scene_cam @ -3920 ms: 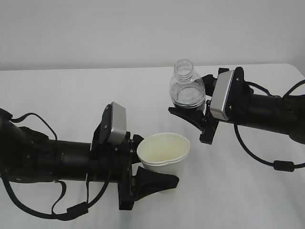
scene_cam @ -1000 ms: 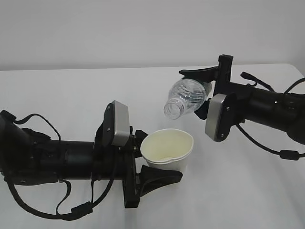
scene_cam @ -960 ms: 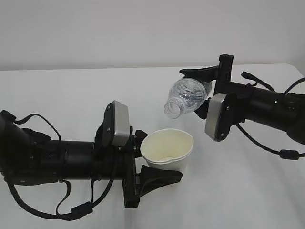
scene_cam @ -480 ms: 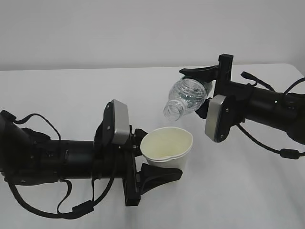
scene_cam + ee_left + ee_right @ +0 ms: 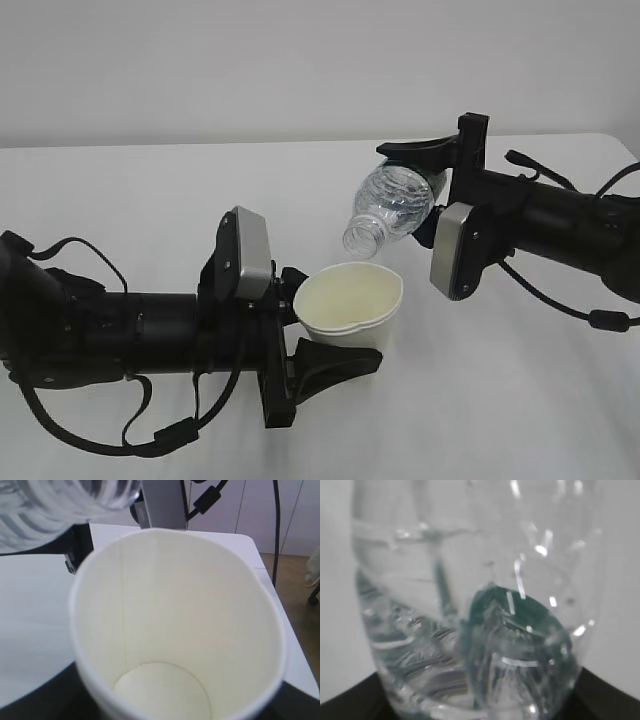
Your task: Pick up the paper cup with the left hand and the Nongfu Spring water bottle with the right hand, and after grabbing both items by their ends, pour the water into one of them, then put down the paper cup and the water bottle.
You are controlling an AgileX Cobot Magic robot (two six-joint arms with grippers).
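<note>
left hand point(image 5: 325, 335): clamped on small white tapered paper cup point(image 5: 348, 310), upright | right hand point(image 5: 425, 190): clamped on clear ribbed plastic bottle point(image 5: 390, 207), mouth tilted down above cup rim | white bench point(image 5: 150, 210)

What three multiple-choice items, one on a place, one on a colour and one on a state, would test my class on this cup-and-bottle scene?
1. Where is the mouth of the bottle?
A. Above and just behind the rim of the cup
B. Inside the cup, touching its floor
C. Flat on the table

2. What colour is the outside of the cup?
A. Red
B. White
C. Blue

3. How is the bottle held?
A. Upright, mouth up
B. Lying on the table
C. Tipped, mouth slanting down toward the cup

Answers:
1 A, the exterior view shows the open mouth hanging over the far edge of the cup.
2 B, its wall is plain white.
3 C, the right end effector grips its base end with the neck pointing down and left, while the left end effector holds the cup.
</note>
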